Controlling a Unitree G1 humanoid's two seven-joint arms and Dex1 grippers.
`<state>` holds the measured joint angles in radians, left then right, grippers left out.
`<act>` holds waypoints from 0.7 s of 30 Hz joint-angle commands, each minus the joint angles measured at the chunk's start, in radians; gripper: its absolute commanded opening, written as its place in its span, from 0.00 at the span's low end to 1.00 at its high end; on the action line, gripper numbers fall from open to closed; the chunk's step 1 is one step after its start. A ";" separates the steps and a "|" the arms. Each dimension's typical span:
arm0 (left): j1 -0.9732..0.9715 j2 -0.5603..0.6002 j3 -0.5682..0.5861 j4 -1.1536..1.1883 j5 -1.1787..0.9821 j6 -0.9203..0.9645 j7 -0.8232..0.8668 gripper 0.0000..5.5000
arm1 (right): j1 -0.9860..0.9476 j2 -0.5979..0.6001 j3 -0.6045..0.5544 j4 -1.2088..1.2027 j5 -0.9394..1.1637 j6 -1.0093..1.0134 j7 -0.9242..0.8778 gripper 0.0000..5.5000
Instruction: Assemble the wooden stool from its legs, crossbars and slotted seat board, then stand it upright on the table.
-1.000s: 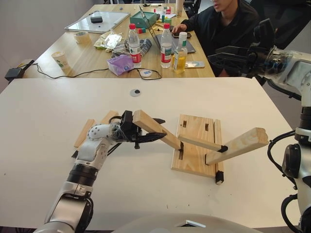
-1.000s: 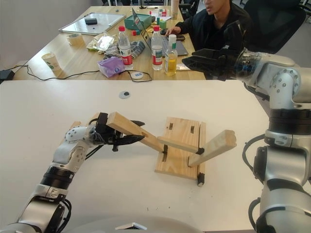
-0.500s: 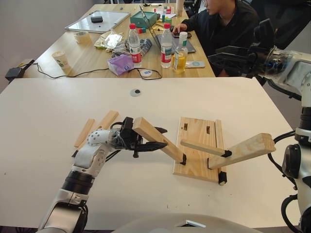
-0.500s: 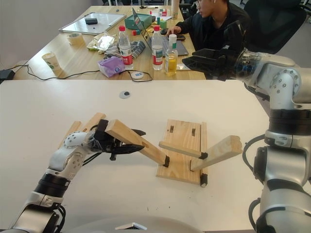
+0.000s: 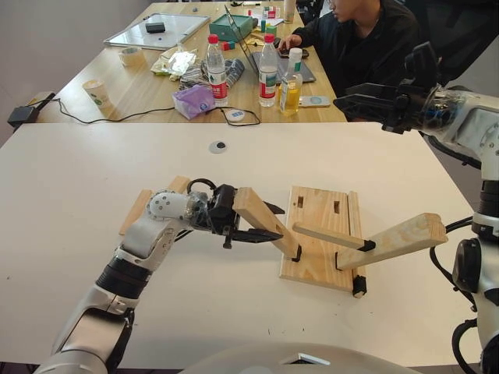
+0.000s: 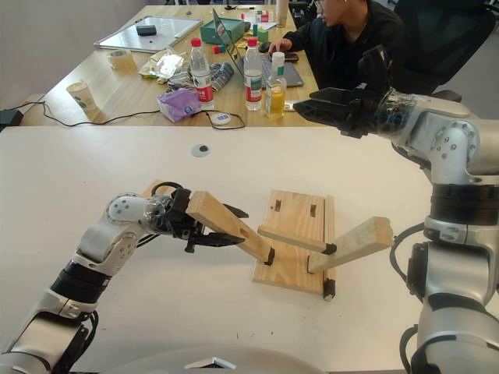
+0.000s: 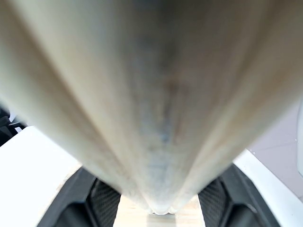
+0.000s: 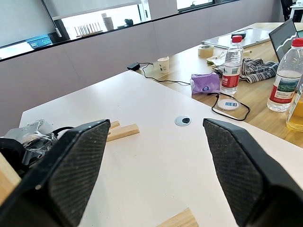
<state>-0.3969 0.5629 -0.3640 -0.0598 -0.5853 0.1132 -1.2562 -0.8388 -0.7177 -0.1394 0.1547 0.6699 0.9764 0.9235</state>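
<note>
1 leg, clamped in left gripper, ends at seat board edge; right gripper aloft, fingers apart.

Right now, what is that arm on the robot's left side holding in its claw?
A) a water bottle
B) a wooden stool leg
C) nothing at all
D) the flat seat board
B: the left gripper is clamped around a wooden leg, whose lower end reaches the seat board.

Leg & seat board pale bare wood, smooth; table matt white.
</note>
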 commanded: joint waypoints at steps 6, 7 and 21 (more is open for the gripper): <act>-0.030 0.195 -0.217 0.066 0.230 0.396 0.048 0.37 | 0.078 0.013 -0.071 -0.113 0.049 0.050 -0.074 0.66; -0.036 0.196 -0.221 0.072 0.227 0.403 0.049 0.37 | 0.080 0.012 -0.072 -0.116 0.054 0.051 -0.079 0.66; -0.095 0.192 -0.322 0.111 0.261 0.420 0.055 0.37 | 0.111 0.016 -0.079 -0.148 0.076 0.050 -0.113 0.66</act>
<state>-0.6118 0.6237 -0.4871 -0.0805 -0.5958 0.3263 -1.2191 -0.7505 -0.7168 -0.1965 0.0396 0.7157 0.9965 0.8252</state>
